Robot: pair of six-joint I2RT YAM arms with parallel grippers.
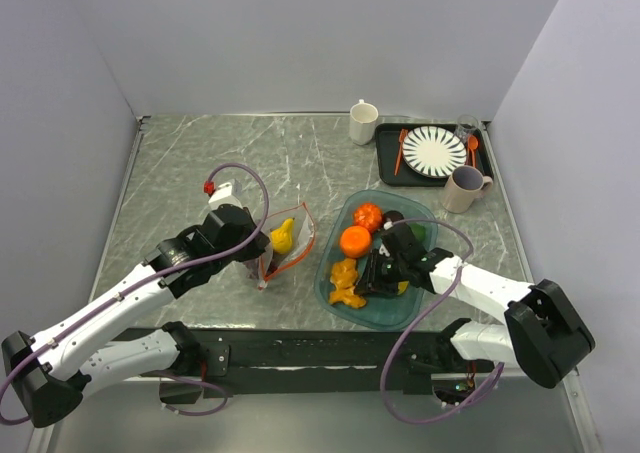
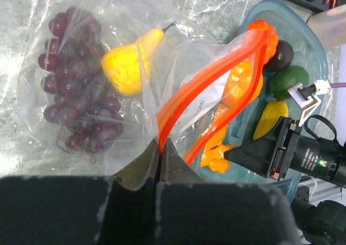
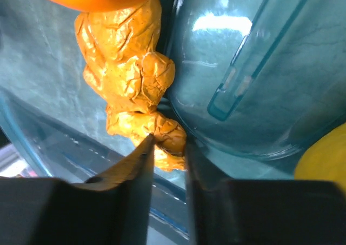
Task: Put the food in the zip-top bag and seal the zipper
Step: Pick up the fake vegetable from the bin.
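Inside the teal tray [image 3: 281,120], knobbly orange food [image 3: 130,77] is grasped by the right gripper [image 3: 168,145]; the zipper [image 2: 186,91] is clamped by the left gripper [image 2: 160,147].

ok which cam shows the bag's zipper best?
Left wrist. The zipper fills mid-frame: both orange-red strips spread apart, mouth open, one end pinched in the shut left pincer. Top external shows only a thin orange outline on the zip-top bag, small. Right wrist shows none of it.
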